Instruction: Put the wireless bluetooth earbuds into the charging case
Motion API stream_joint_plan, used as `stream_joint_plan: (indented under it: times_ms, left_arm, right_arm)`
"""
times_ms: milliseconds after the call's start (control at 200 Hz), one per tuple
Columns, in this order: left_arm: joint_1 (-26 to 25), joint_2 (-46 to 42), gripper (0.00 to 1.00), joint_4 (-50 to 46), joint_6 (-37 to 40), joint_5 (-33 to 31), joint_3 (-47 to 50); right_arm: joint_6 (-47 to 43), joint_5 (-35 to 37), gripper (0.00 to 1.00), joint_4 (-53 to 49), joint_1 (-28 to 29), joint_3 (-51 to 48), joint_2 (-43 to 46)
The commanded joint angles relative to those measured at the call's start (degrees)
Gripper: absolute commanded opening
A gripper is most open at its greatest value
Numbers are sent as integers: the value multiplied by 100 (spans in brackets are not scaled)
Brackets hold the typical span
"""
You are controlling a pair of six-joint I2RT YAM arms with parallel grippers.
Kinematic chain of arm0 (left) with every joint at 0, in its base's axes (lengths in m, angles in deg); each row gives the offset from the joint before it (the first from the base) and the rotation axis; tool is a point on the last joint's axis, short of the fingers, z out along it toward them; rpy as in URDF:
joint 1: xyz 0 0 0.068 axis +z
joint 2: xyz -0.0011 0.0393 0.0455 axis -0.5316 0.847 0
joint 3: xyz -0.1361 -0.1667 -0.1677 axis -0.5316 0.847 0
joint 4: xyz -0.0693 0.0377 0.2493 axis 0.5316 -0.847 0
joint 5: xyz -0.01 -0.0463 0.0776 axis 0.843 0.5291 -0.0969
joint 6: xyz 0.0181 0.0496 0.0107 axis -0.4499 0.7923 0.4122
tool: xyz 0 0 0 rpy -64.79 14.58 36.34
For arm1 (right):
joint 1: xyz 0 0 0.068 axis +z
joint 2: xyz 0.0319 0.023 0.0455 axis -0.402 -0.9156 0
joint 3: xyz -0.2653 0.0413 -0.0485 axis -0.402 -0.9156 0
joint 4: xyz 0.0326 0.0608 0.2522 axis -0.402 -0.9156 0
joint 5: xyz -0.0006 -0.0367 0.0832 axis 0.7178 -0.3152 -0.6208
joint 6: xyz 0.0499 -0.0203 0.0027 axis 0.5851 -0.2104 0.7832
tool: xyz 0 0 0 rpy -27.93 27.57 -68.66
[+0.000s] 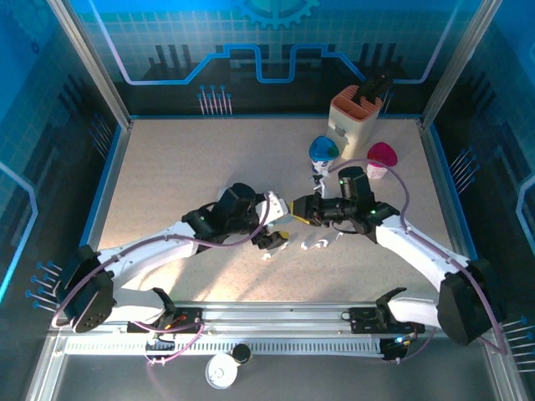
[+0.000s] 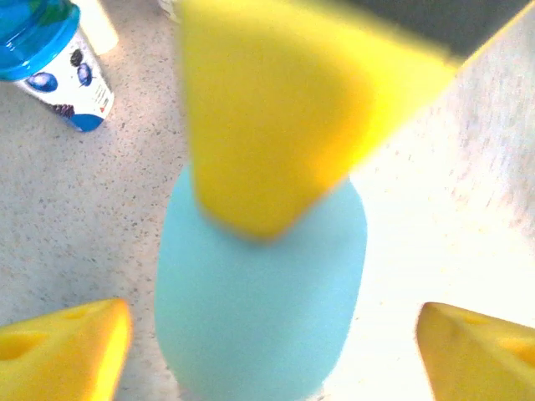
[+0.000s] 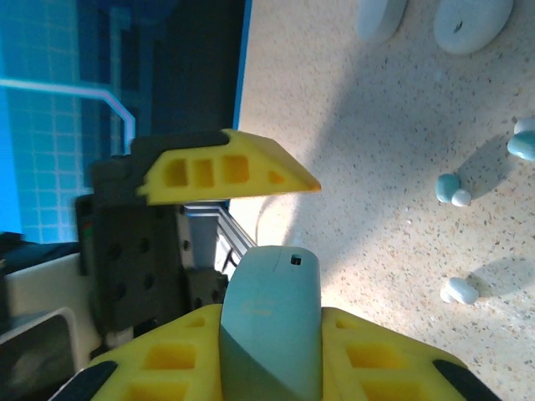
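A pale blue pebble-shaped charging case (image 3: 272, 326) stands upright between the yellow fingers of my right gripper (image 3: 272, 319), which is shut on it. In the left wrist view the same case (image 2: 259, 309) sits between my left gripper's (image 2: 272, 334) wide-apart fingers without touching them, and a yellow finger (image 2: 259, 109) of the right gripper covers its top. From above, the two grippers meet tip to tip at mid-table, left (image 1: 282, 222) and right (image 1: 299, 209). Loose earbuds lie on the table: a pale blue one (image 3: 454, 190), a white one (image 3: 460, 291), and small white ones (image 1: 316, 242) just in front of the grippers.
A blue-lidded cup (image 1: 323, 150) and a pink-lidded one (image 1: 382, 157) stand behind the grippers, with a beige holder (image 1: 355, 113) at the back. Two pale round cases (image 3: 472, 21) lie farther off.
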Motion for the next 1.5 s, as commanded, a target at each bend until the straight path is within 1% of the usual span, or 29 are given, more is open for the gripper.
stream_joint_plan:
  times_ms: [0,30,170,235,300,380,515,660,760,865,985,1121,1306,1496]
  left_arm:
    - [30,-486,97,1280,-999,278,320]
    - [32,-579,99,1531,-1198,313,409]
    - [31,-812,99,2458,-1838,334,699]
    - [26,-799,99,2725,-1861,449,758]
    - [32,-749,99,2714,-1894,538,653]
    - [26,-696,99,2777,-1832,772,549]
    - [33,-606,98,3467,-1976,932,618]
    - [35,-383,95,4085,-1964,1386,546]
    - [59,-206,86,4480,-1946,1731,520]
    - [66,-86,76,4677,-1970,1748,480]
    - [98,15,69,5134,-1953,1715,559]
    - [126,73,64,5338,-1953,1731,582]
    - [133,167,56,5475,-1820,1911,592]
    - [141,178,55,5505,-1650,2025,659]
  right_arm:
    - [626,-276,15,477,-219,-190,430]
    - [800,-314,15,599,-274,-239,525]
    - [1678,-492,14,1163,-489,-419,960]
    - [2092,-588,13,1398,-554,-484,1143]
    - [2541,-689,11,1680,-585,-585,1314]
    - [3232,-698,10,2410,-598,-756,1476]
    - [4035,-716,9,3369,-601,-949,1558]
    - [4342,-659,8,3818,-596,-976,1555]
    - [4621,-592,8,4199,-595,-1028,1544]
    - [4798,-615,8,4316,-588,-1037,1570]
    - [4804,-672,8,3999,-588,-1045,1621]
    - [5039,-558,7,4189,-587,-1200,1624]
    - [5065,-562,7,4150,-586,-1221,1616]
    - [5163,-531,6,4309,-586,-1137,1528]
